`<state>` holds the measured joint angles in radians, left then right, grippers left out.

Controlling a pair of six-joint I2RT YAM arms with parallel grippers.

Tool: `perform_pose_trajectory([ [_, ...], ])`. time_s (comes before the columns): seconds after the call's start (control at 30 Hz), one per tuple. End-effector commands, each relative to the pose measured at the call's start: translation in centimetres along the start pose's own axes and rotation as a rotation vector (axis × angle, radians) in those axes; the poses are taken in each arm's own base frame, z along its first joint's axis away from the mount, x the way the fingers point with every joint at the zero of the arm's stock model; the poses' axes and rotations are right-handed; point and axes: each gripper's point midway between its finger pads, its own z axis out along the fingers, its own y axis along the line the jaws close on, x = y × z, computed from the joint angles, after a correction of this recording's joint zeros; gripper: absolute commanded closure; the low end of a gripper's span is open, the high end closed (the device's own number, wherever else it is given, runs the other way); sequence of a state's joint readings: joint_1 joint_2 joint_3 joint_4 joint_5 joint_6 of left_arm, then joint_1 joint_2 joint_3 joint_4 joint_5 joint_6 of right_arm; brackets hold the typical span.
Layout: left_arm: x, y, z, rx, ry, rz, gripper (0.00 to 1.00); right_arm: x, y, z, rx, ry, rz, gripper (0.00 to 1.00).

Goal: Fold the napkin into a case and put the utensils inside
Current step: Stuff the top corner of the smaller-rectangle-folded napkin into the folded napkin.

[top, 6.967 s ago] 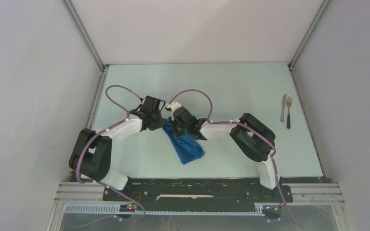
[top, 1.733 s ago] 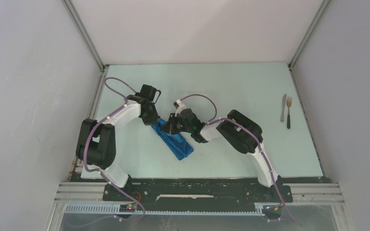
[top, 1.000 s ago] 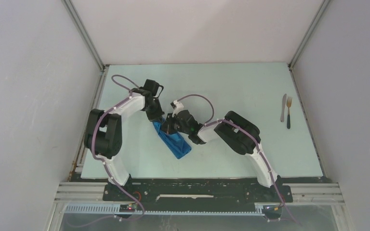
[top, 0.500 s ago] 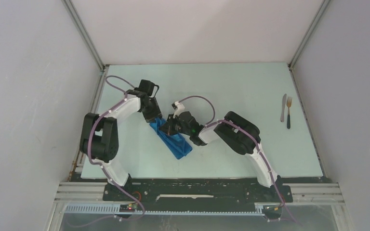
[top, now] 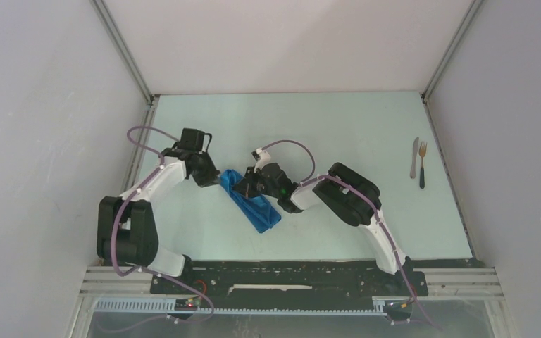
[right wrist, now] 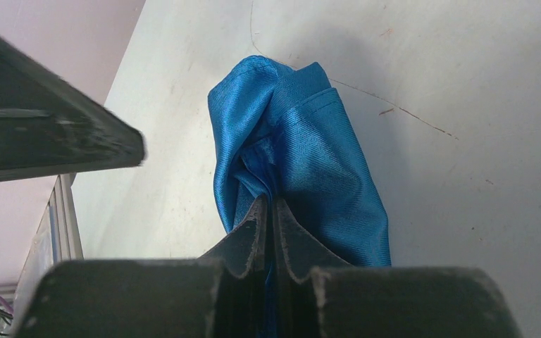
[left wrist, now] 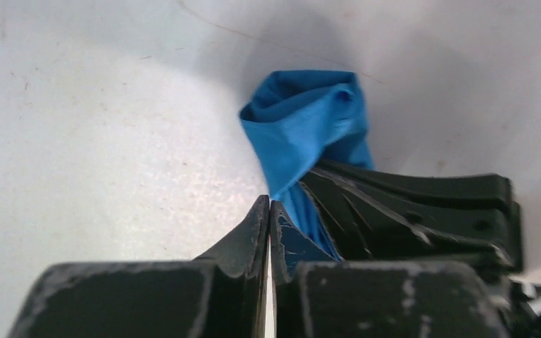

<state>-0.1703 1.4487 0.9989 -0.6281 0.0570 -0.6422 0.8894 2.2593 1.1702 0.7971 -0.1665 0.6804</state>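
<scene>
One bright blue napkin (top: 257, 208), folded into a narrow strip, is lying on the table (top: 338, 127). The right gripper (right wrist: 269, 205) is clamping the strip's bunched far end, with cloth bulging just ahead of its fingertips. The left gripper (left wrist: 268, 205), fingers pressed together, is meeting that same end just to the right gripper's left. Whether it is catching any cloth is hard to make out. Both arms are reaching low and inward. The knife (top: 414, 156) and fork (top: 422, 164) are lying side by side, well off to the right gripper's right, outside the cloth.
</scene>
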Motion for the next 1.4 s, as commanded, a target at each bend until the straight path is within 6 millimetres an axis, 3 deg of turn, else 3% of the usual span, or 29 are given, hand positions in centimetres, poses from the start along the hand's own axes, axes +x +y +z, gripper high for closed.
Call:
perform_pose_trajectory([
  [0.0, -0.2, 0.1, 1.9, 0.031, 0.028, -0.055, 0.96, -0.4, 0.1, -0.1, -0.007, -0.02, 0.0, 0.92],
  [0.17, -0.4, -0.4, 3.2, 0.053, 0.042, -0.078, 0.95, 0.1, 0.1, 0.5, -0.008, -0.01, -0.007, 0.93],
  [0.3, -0.4, -0.8, 3.6, 0.068, 0.048, -0.083, 0.93, 0.3, 1.5, 1.2, -0.031, -0.006, -0.057, 0.94],
  [0.7, -1.1, -0.9, 4.4, 0.05, 0.048, -0.089, 0.92, -0.8, 3.2, 1.9, 0.018, -0.039, -0.241, 1.0],
  [0.9, -1.2, -0.9, 4.7, 0.05, 0.048, -0.092, 0.91, 0.5, 1.9, 2.4, 0.077, -0.027, -0.205, 0.99],
  [1.13, -0.8, -0.8, 5.9, 0.048, 0.068, -0.114, 0.92, 0.9, 0.9, 2.3, 0.153, -0.041, -0.217, 0.9],
  [1.37, 0.1, 0.9, 7.5, -0.003, 0.099, -0.139, 0.96, 1.5, 2.8, 1.6, 0.108, 0.011, -0.207, 0.72],
])
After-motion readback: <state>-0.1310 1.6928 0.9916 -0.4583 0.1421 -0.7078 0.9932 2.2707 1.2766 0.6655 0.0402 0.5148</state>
